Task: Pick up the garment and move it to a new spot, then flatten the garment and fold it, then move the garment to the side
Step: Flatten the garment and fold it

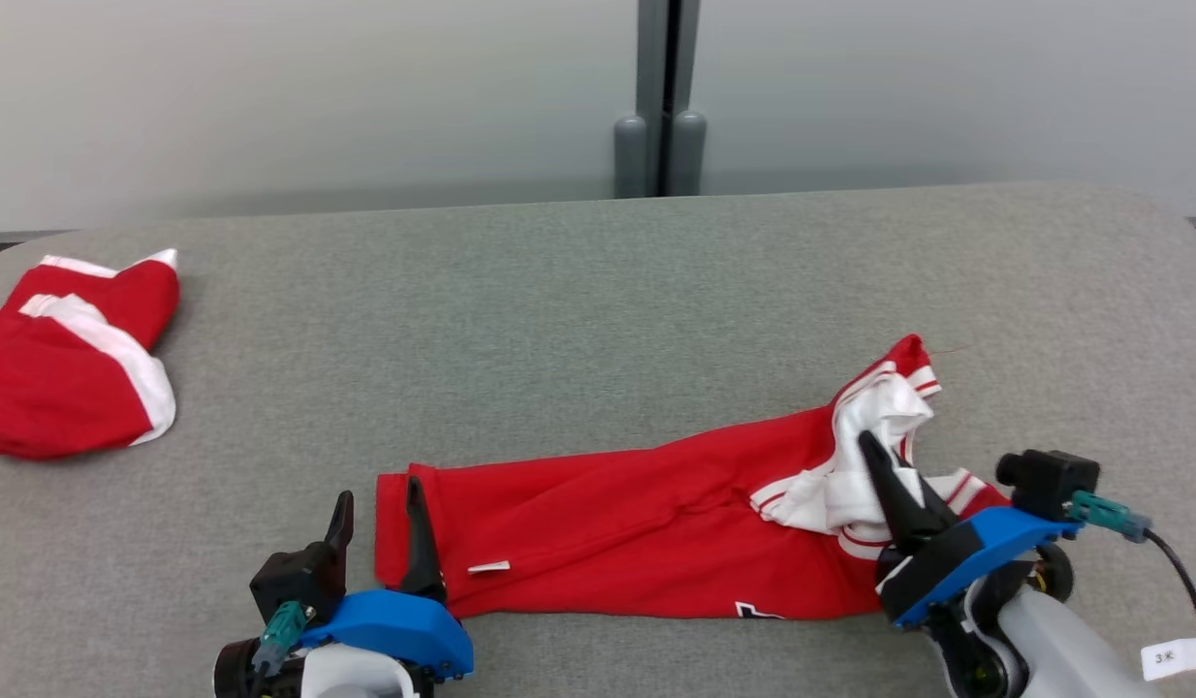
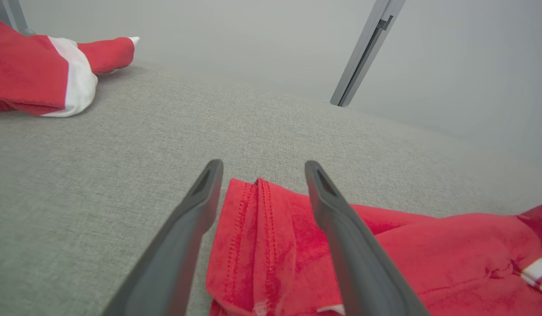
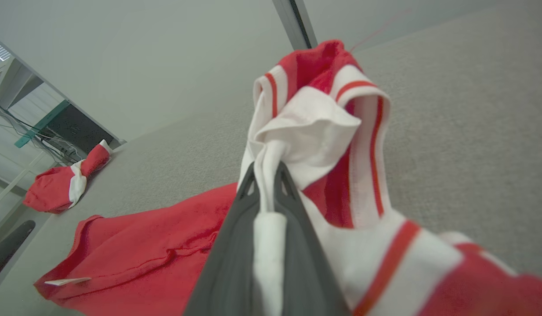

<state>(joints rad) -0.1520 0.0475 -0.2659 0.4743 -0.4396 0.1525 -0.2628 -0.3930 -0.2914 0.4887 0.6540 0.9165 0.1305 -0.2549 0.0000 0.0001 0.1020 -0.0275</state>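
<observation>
The garment (image 1: pixel 608 528) is red with white, red-striped trim and lies stretched left to right along the near edge of the grey table (image 1: pixel 579 310). My right gripper (image 1: pixel 867 448) is shut on its bunched white trim at the right end, which stands up a little; in the right wrist view the white cloth (image 3: pixel 297 131) is pinched between the fingers of that gripper (image 3: pixel 266 169). My left gripper (image 1: pixel 377 504) is open at the garment's left hem, one finger above the cloth and one beside it, neither touching. In the left wrist view the stitched hem (image 2: pixel 253 228) lies between the spread fingers (image 2: pixel 192 219).
A second red and white garment (image 1: pixel 70 359) lies crumpled at the table's far left edge, seen too in the left wrist view (image 2: pixel 42 79) and right wrist view (image 3: pixel 64 184). A grey post (image 1: pixel 661 97) stands behind the table against a pale wall.
</observation>
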